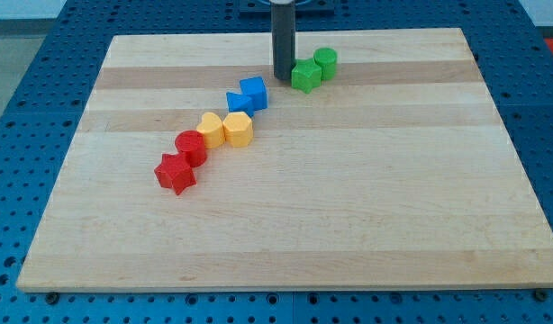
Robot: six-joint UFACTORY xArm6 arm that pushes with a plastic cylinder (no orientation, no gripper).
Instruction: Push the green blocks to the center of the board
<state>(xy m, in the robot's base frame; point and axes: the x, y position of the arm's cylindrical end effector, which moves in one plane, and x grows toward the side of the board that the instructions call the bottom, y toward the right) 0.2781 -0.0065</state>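
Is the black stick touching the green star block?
Cannot tell. In the camera view my tip sits right beside the green star block on its left, with no clear gap, but contact isn't plainly visible either.

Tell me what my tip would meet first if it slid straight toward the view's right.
Probably the green star block, just right of my tip and nearly touching; the green round block sits behind it. Depth is unclear.
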